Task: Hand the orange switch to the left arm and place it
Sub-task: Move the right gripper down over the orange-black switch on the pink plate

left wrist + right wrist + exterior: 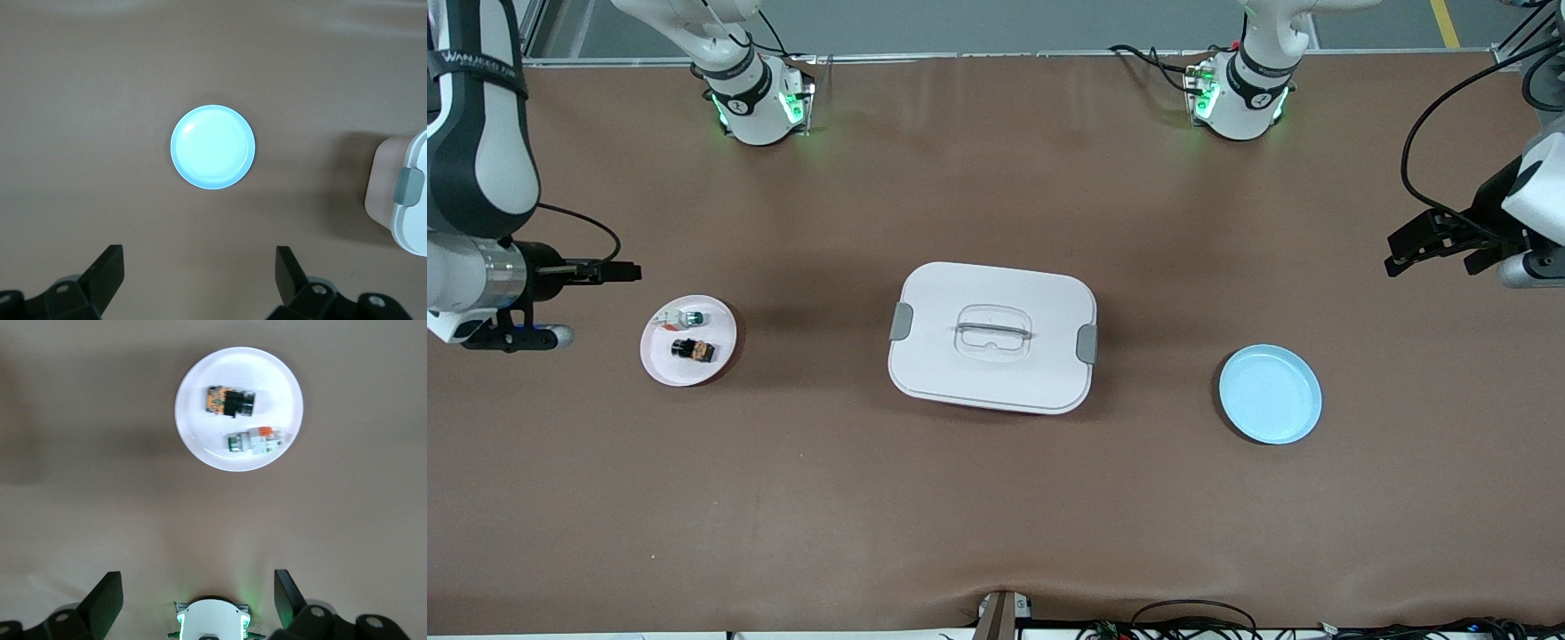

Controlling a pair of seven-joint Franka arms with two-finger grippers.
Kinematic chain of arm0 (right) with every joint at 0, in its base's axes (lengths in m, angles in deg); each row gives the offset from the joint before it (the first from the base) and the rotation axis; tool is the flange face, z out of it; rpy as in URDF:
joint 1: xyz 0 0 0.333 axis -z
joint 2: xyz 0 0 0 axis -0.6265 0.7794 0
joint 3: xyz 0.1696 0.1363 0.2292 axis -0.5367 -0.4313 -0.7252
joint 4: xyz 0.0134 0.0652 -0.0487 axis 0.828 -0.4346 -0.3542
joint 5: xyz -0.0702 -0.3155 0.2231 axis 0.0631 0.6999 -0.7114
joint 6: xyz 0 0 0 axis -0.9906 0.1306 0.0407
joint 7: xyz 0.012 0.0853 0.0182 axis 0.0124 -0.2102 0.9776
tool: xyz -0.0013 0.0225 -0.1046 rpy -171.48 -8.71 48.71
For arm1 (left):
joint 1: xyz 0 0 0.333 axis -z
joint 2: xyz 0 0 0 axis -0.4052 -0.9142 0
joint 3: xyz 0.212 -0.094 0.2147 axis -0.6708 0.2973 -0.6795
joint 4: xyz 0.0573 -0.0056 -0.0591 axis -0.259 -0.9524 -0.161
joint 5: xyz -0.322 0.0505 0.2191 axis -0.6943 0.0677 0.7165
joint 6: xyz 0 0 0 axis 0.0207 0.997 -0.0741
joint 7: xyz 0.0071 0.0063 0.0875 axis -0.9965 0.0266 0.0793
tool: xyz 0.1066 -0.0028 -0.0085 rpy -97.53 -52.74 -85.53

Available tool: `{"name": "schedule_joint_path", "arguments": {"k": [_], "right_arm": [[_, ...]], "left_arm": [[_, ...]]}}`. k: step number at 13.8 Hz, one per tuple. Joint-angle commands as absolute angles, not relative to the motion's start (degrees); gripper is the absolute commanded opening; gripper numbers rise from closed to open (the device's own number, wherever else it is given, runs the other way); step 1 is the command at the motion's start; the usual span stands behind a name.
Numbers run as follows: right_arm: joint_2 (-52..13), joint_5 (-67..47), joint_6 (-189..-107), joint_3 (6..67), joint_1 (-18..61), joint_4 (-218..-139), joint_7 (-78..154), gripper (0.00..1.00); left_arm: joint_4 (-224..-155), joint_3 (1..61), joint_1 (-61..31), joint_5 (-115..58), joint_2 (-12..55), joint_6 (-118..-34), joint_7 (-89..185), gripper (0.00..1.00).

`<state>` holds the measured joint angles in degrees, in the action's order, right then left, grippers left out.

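Observation:
The orange switch [694,350], small, black with an amber part, lies on a small pink plate [716,356] toward the right arm's end of the table. It also shows in the right wrist view [229,401], on the plate [200,433]. My right gripper [627,272] is open and empty, up over the table beside that plate; its jaws [197,577] stand wide apart. The white lidded box [943,302] stands mid-table, and its corner shows in the left wrist view [407,193]. My left gripper [1396,253] is open and empty, over the left arm's end of the table [198,250].
A white-and-green switch [680,317] lies on the pink plate beside the orange one [257,441]. An empty blue plate [1270,394] lies between the box and the left arm's end [213,147]. Cables run along the table's near edge.

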<state>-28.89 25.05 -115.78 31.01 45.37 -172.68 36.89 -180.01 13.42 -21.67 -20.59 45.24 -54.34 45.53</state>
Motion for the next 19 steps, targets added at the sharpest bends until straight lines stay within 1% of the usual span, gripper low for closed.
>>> {"name": "schedule_joint_path", "arguments": {"k": [1,3,5,10,17,19], "right_arm": [[-27.96,25.37,-114.4,30.35,47.49,-169.97,37.54,1.0],[-27.08,25.37,-114.49,30.26,47.14,-169.27,36.93,1.0],[-26.47,24.93,-118.07,30.26,47.23,-170.23,36.49,1.0],[-26.2,24.58,-132.83,30.26,47.49,-178.74,36.31,1.0],[-26.11,23.78,-150.59,30.26,47.05,-188.5,31.92,1.0],[-26.11,23.7,-156.99,30.26,46.7,-192.71,31.74,1.0]], "left_arm": [[-178.71,13.56,-21.88,-19.44,44.65,-53.2,44.1,1.0],[-178.71,13.56,-21.88,-19.53,44.65,-53.2,44.1,1.0],[-178.71,13.56,-21.88,-19.44,44.65,-53.2,44.09,1.0],[-178.71,13.56,-21.88,-19.44,44.65,-53.2,44.1,1.0],[-178.62,13.56,-21.8,-19.44,44.65,-53.2,44.18,1.0],[-178.62,13.56,-21.8,-19.44,44.65,-53.2,44.18,1.0]]}}
